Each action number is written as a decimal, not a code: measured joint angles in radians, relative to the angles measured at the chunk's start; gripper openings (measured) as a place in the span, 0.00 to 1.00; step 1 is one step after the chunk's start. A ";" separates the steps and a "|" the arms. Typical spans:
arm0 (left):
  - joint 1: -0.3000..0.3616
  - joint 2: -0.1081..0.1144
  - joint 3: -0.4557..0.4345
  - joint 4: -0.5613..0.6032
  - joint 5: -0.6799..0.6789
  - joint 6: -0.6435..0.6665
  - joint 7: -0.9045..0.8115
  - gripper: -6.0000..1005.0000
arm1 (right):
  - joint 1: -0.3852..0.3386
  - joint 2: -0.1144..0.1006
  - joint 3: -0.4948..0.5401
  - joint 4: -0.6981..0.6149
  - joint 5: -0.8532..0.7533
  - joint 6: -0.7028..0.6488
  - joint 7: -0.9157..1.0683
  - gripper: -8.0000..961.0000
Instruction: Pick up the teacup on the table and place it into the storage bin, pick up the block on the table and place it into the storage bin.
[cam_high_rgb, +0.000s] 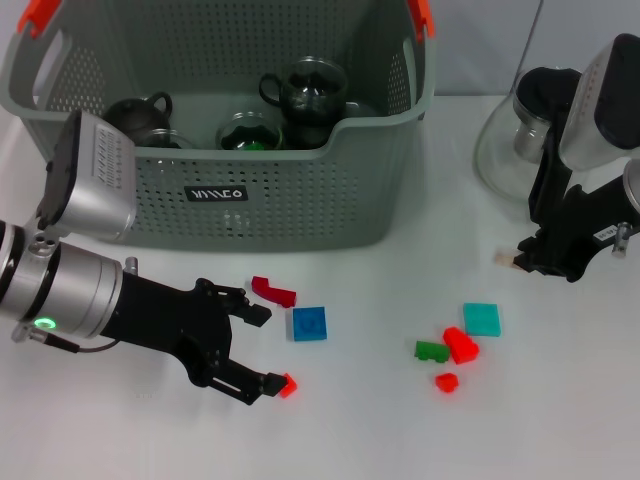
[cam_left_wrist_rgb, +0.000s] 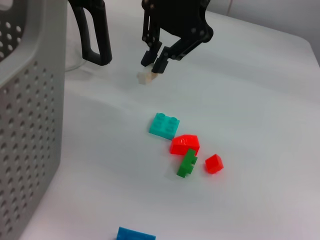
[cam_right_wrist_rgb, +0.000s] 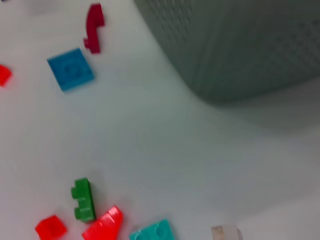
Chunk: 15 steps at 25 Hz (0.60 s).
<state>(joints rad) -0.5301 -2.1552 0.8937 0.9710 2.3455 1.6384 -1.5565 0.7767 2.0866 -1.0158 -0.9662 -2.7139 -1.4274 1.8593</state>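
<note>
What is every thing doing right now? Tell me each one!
Storage bin: upright, holds dark teacups.
Teacups: inside the bin.
Left gripper: low over the table, open, a small red block at one fingertip.
Right gripper: down by a small pale block, nearly closed.
Blue block: flat on the table.
Dark red block: on the table.
Teal block: flat on the table.
Green block: touching a red one.

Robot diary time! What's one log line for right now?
left gripper: open, by small red block | right gripper: at beige block | storage bin: holds teacups
</note>
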 joint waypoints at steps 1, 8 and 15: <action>0.000 0.001 0.000 0.000 0.000 0.000 0.000 0.88 | -0.001 0.001 0.009 -0.008 0.008 -0.011 -0.006 0.15; 0.010 0.007 -0.005 -0.006 0.011 -0.049 -0.011 0.88 | -0.013 -0.003 0.065 -0.138 0.126 -0.218 -0.008 0.14; 0.016 0.013 -0.029 -0.013 0.012 -0.055 -0.015 0.88 | 0.071 -0.011 0.100 -0.223 0.534 -0.438 0.084 0.14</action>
<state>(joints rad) -0.5145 -2.1426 0.8642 0.9576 2.3577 1.5831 -1.5712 0.8474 2.0754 -0.9158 -1.1895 -2.1796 -1.8658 1.9430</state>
